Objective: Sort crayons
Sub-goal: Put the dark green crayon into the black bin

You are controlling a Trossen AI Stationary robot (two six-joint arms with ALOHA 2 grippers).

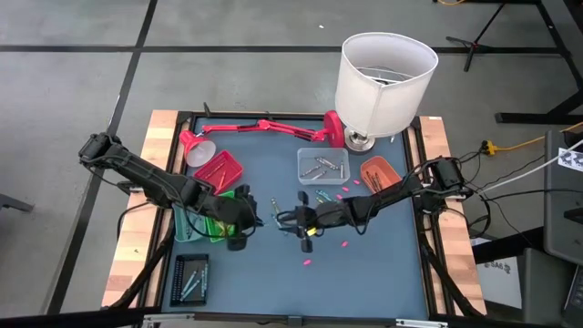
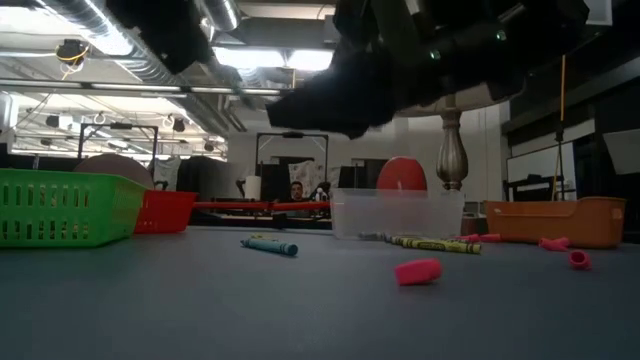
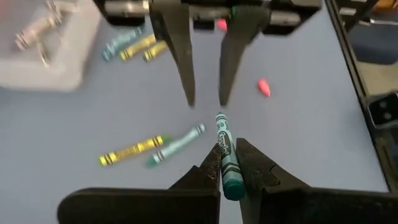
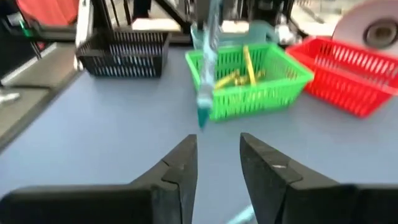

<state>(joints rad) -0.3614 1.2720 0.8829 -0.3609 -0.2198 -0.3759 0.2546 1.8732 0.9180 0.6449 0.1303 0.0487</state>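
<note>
My left gripper (image 3: 231,163) hangs above the table's middle, shut on a teal crayon (image 3: 224,146). My right gripper (image 4: 217,152) faces it from the table's right side. It is open, and its fingertips stand just short of the crayon's free end (image 4: 202,115), touching nothing. In the high view the two grippers meet nose to nose, the left gripper (image 1: 258,217) and the right gripper (image 1: 293,219). Loose on the table lie a yellow crayon (image 3: 130,150) and a light blue crayon (image 3: 178,143). More crayons (image 3: 134,46) lie farther off. A green basket (image 4: 249,78) holds yellow crayons. My left gripper pinches the teal crayon between its two fingertips, about the middle of its length (image 3: 225,160). The crayon lies along the fingers, not across them. One end sticks out forward toward my right gripper, the other end (image 3: 234,186) reaches back between the fingers. It is lifted clear of the table.
Left of the middle stand the green basket (image 1: 196,223), a red one (image 1: 219,170) and a black one (image 1: 189,278). At the back are a clear tray (image 1: 323,165), an orange tray (image 1: 378,173), a white-shaded lamp (image 1: 383,82) and a pink desk lamp (image 1: 264,128). Pink bits (image 2: 418,270) dot the mat.
</note>
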